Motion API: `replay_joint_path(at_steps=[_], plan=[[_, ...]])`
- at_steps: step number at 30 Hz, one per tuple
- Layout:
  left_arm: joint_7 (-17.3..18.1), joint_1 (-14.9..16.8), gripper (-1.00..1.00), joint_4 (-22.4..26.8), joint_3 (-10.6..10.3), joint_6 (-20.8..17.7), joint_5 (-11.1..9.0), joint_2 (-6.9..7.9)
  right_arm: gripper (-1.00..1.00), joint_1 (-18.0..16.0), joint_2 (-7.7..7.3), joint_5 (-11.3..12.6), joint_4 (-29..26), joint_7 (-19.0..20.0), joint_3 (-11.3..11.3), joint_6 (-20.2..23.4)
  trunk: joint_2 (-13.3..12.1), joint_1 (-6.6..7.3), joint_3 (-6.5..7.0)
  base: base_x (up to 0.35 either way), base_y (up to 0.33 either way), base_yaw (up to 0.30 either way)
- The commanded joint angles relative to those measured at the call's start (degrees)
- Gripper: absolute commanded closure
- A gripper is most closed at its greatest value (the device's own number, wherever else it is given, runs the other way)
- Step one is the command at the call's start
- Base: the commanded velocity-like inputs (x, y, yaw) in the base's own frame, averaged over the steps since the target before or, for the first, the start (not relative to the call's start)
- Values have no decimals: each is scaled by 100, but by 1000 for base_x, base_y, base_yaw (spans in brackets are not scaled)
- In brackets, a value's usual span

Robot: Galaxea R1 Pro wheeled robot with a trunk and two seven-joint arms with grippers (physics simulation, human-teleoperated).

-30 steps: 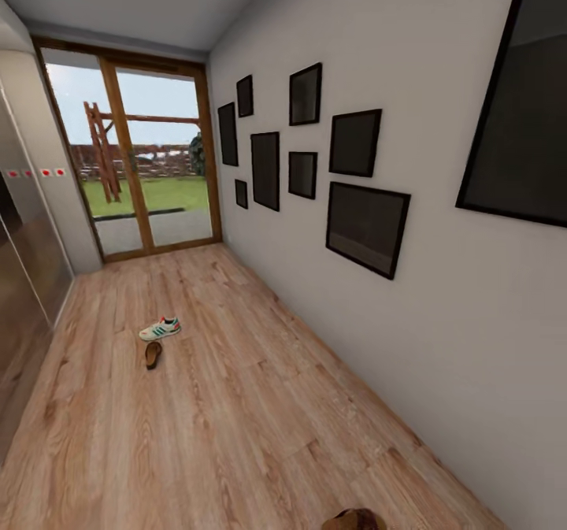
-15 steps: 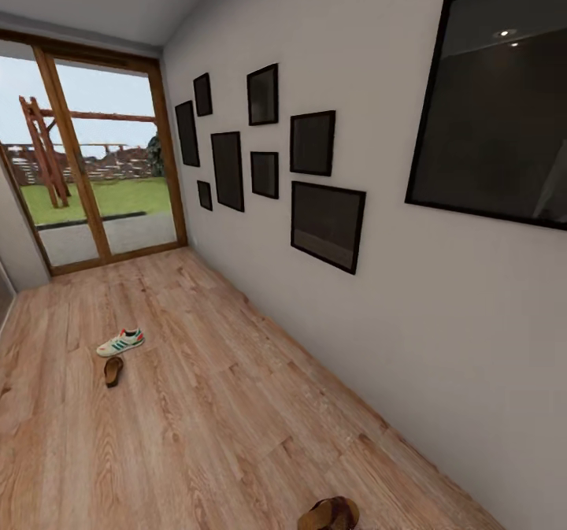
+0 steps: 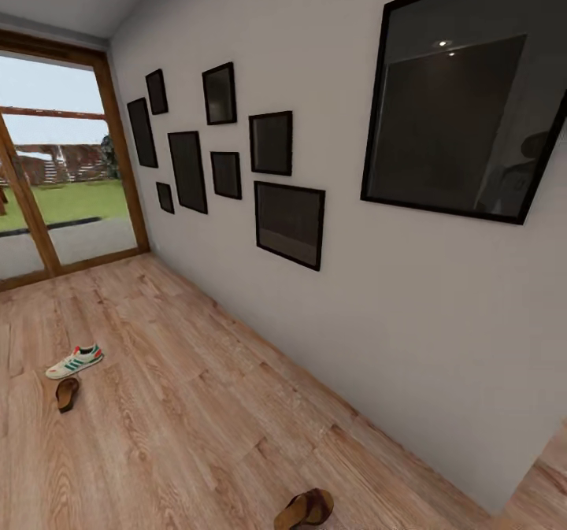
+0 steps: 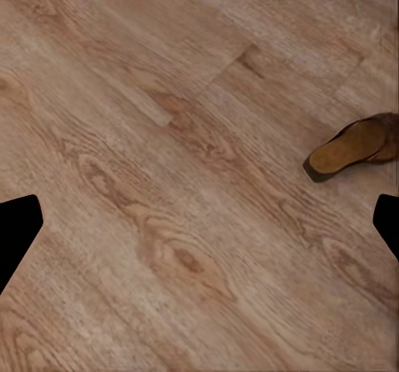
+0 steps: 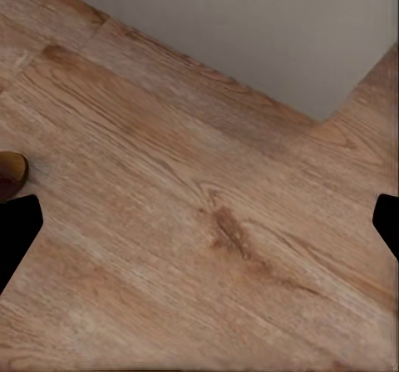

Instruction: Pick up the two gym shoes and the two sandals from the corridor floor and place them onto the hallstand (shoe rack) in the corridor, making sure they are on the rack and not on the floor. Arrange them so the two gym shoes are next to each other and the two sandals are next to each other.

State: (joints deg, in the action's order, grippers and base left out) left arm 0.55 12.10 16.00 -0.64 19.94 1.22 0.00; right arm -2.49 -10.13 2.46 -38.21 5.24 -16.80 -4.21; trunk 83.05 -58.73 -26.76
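The head camera has swung rightward; the shoes themselves lie unmoved. One white green-striped gym shoe (image 3: pixel 74 361) and a flat brown leather sandal (image 3: pixel 67 394) lie far down the wood-plank corridor floor (image 3: pixel 197 404); another sandal (image 3: pixel 305 509) lies near. Both end effectors spread wide, empty. Still searching; next, approach a shoe. No legible writing.

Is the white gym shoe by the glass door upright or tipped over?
Upright: the gym shoe rests sole-down on the corridor floor, green stripes showing.
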Motion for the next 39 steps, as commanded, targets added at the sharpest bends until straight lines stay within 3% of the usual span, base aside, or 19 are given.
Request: replay_joint_path(at_steps=[1, 21, 39], plan=[[0, 3, -100, -2, -4, 18, 12, 3, -100, -5, 3, 26, 6, 48, -23, -18, 3, 0, -6, 0, 0, -290], [-4, 3, -100, -1, 2, 18, 2, 8, -100, -5, 3, 26, 6, 48, -17, -14, 3, 0, -58, 0, 60, -266], [-2, 3, -100, -1, -1, 18, 10, 8, -100, -5, 3, 26, 6, 56, -17, -10, 3, 0, -198, 0, 268, -178]])
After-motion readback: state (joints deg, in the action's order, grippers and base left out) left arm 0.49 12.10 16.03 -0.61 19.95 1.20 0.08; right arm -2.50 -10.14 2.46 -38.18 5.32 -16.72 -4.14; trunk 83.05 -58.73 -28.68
